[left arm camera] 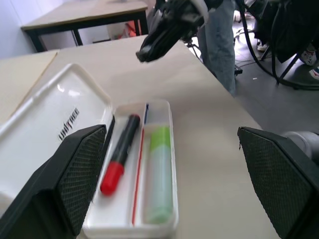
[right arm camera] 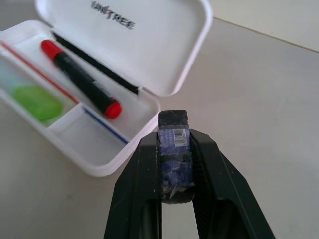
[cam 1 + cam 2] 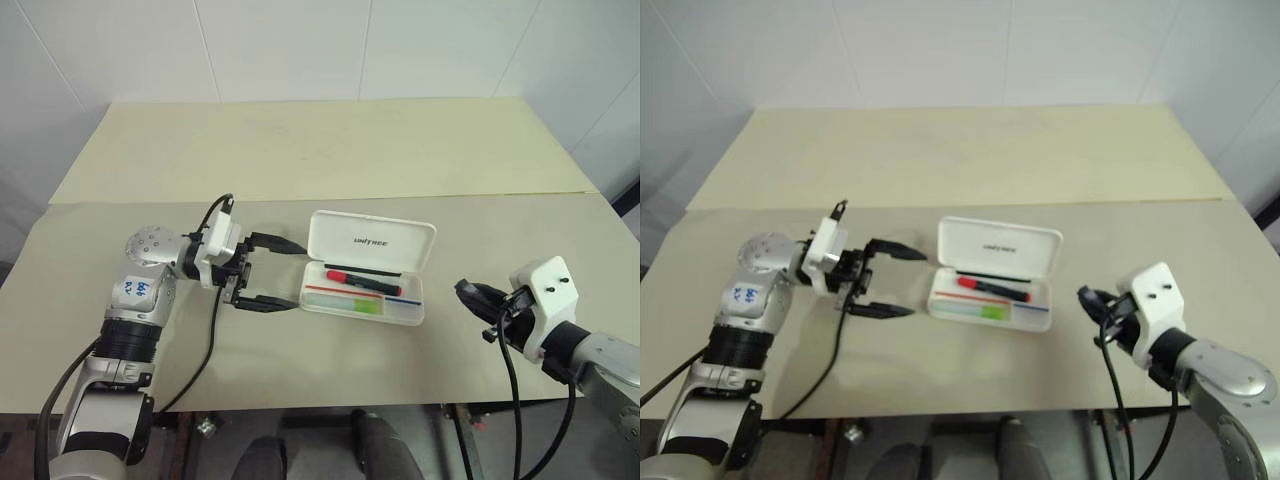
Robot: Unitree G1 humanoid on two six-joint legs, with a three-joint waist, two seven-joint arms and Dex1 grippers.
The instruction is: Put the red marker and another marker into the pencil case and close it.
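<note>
Right gripper: nearest the near table edge, to the right of the case and apart from it, fingers clenched together; the right wrist view shows a small dark block with a blue-and-white label pinched between them.

Left gripper: just left of the case, fingers spread wide and level, holding nothing.

Pencil case: white, on the beige table, between the two grippers. Lid stands open toward the far side, dark lettering on its inner face.

Red marker: lies lengthwise in the tray's rear compartment, beside the hinge.

Light green marker: lies lengthwise in the front compartment, parallel to the red one, a red-and-blue stripe between them.
</note>
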